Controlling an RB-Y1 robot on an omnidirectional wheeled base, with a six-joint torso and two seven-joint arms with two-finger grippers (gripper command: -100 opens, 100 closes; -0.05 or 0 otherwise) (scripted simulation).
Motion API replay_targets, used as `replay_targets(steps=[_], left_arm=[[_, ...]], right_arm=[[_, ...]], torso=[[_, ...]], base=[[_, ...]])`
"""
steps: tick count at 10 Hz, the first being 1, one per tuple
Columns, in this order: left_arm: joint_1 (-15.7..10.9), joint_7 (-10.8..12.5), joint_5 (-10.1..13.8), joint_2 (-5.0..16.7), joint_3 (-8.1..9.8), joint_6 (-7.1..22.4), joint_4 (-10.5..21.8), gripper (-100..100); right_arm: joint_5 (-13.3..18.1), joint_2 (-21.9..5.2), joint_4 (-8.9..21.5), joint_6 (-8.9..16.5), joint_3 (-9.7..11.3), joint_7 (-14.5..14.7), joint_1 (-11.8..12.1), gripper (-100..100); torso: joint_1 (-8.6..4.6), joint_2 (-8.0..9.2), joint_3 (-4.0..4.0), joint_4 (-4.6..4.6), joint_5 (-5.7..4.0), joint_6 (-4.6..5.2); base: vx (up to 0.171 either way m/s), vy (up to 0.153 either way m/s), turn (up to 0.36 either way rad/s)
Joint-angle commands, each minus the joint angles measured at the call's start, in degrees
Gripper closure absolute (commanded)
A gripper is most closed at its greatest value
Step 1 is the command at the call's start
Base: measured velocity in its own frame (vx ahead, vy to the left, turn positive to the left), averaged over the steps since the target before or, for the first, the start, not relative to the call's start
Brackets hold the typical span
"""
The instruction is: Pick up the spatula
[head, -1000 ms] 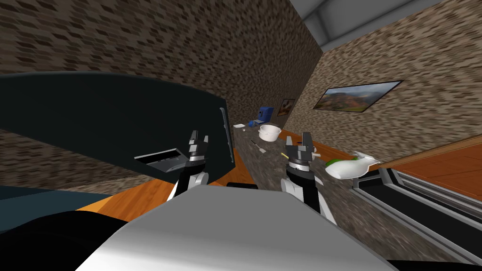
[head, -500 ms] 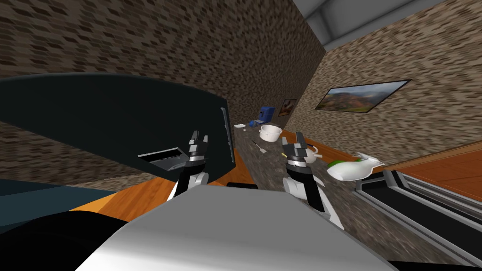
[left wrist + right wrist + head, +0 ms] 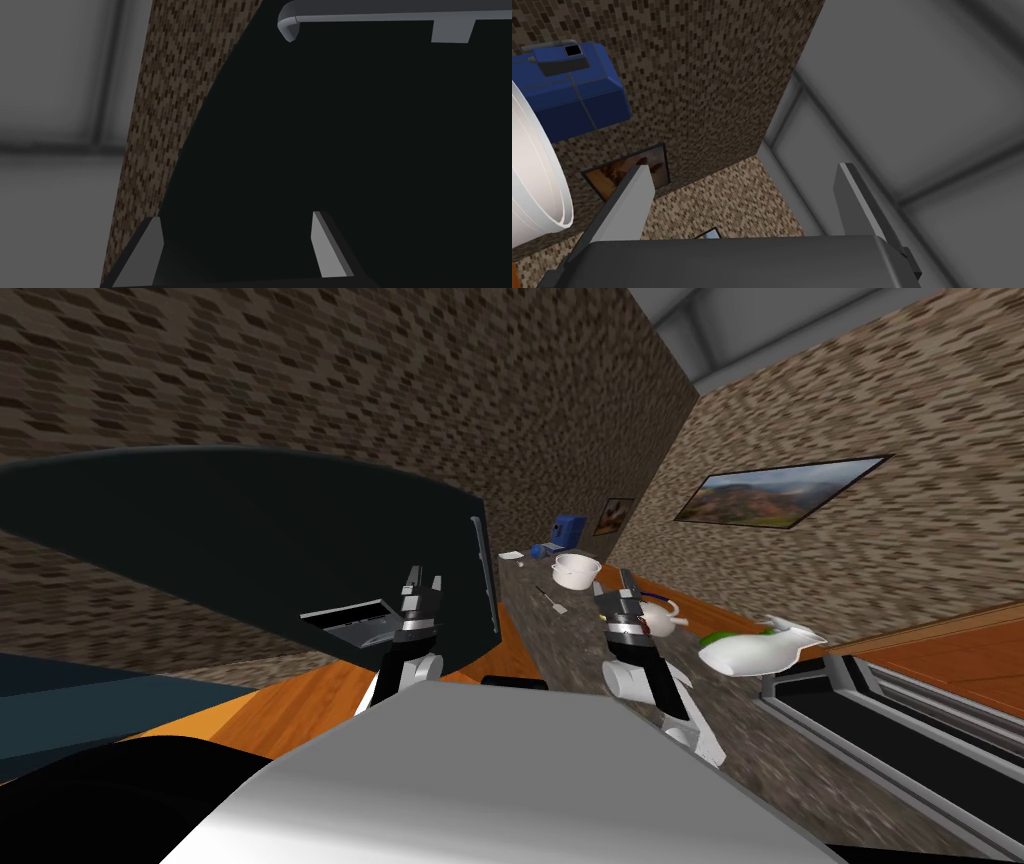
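Right gripper [image 3: 614,586] has swung in across the speckled counter [image 3: 572,643], fingers spread and empty, nearing the spatula [image 3: 552,600] lying flat just before the white pot [image 3: 575,570], left gripper [image 3: 422,585] hanging open, so no grasp yet

Left gripper [image 3: 421,585], right gripper [image 3: 613,588]: dark box body, two thin light-grey blade fingers [image 3: 629,200]. Silver band just behind each box. Forearms [image 3: 640,678] white, dark joints.

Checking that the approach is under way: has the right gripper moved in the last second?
Yes. Against the white pot, the right gripper has shifted left, closer to the pot and the spatula, uncovering the white teapot.
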Motion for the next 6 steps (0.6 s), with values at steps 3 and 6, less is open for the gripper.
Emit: replay_targets(steps=[3,6], left_arm=[[0.0,0.0,0.0,0.0,0.0,0.0,0.0,0],[0.0,0.0,0.0,0.0,0.0,0.0,0.0,0]], right_arm=[[-4.73,-2.05,1.75,5.73,-0.32,-3.09,-1.92,-100],[-7.05,-3.01,2.7,9.66,-0.54,-4.64,-2.97,-100]], torso=[[0.01,0.0,0.0,0.0,0.01,0.01],[0.01,-0.01,0.0,0.0,0.0,0.0]], base=[[-0.003,-0.004,0.032],[-0.001,-0.005,0.025]])
